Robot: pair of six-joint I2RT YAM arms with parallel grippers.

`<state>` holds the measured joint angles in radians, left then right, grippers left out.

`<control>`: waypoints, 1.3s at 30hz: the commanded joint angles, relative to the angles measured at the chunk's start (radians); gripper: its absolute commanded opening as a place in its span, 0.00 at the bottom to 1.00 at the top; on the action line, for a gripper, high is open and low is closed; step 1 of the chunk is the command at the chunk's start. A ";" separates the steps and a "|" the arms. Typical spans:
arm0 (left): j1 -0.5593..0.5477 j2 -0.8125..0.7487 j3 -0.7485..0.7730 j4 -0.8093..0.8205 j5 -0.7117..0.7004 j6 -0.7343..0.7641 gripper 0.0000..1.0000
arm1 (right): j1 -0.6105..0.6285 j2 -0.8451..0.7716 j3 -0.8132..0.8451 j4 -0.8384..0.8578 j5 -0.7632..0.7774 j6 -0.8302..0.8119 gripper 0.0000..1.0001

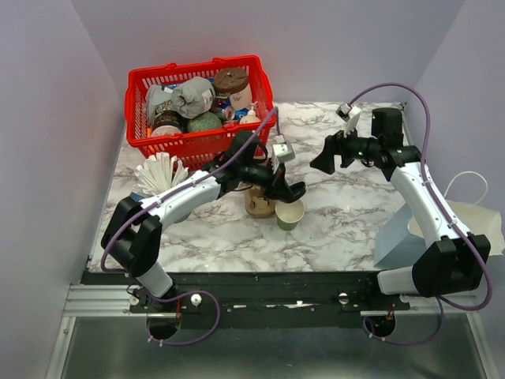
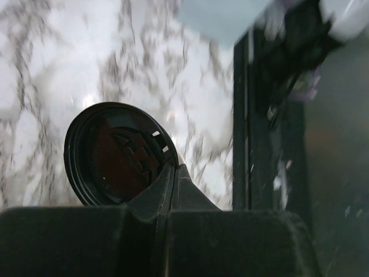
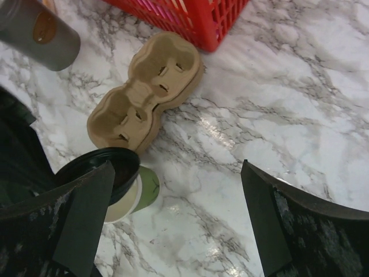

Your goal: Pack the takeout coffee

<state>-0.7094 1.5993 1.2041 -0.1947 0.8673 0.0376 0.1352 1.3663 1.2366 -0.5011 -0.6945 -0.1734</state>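
Left gripper [image 1: 289, 189]: jaws closed, pinching the black lid [image 2: 115, 153] by its rim. In the left wrist view the fingers [image 2: 167, 190] meet on the lid's right edge and the lid shows as a nearly full disc, broad face to the camera.

Green cup [image 1: 289, 214]: upright on the marble table [image 1: 355, 221], centre of the workspace, mouth open with the cream inside showing. It's just right of the brown cup carrier [image 1: 258, 202], close beside it; can't tell if they touch.

The lid hangs at the far side of the cup's rim. In the right wrist view it overlaps part of the cup mouth, tilted, not seated. Can't tell if it touches the rim.

Right gripper [image 1: 325, 160]: jaws wide apart, nothing between them, up over the table right of the cup and well apart from it. Both of its fingers [image 3: 86, 213] frame bare marble in its own wrist view.

The carrier has 2 wells, both without a cup.

Other items:
- Red basket [image 1: 197, 138] at the far left of the table, full of mixed items.
- Grey metal cup [image 3: 40, 29] with white stirrers [image 1: 160, 172], left of the carrier, in front of the basket.
- White bag [image 1: 473, 213] off the table's right edge.
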 commanded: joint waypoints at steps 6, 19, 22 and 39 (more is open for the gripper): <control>0.051 0.065 -0.129 0.650 0.289 -0.669 0.00 | -0.008 0.030 0.011 -0.047 -0.195 -0.014 1.00; 0.102 0.143 -0.245 0.867 0.302 -0.924 0.00 | -0.008 0.054 -0.075 -0.168 -0.438 -0.349 1.00; 0.103 0.151 -0.256 0.871 0.291 -0.929 0.00 | -0.008 0.059 -0.103 -0.130 -0.419 -0.354 1.00; 0.142 0.180 -0.239 0.804 0.282 -0.877 0.09 | 0.110 0.089 -0.157 -0.060 -0.362 -0.561 1.00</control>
<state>-0.5781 1.7729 0.9531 0.6338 1.1374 -0.8856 0.2306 1.4422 1.0851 -0.5953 -1.0603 -0.6399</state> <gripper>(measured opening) 0.079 0.998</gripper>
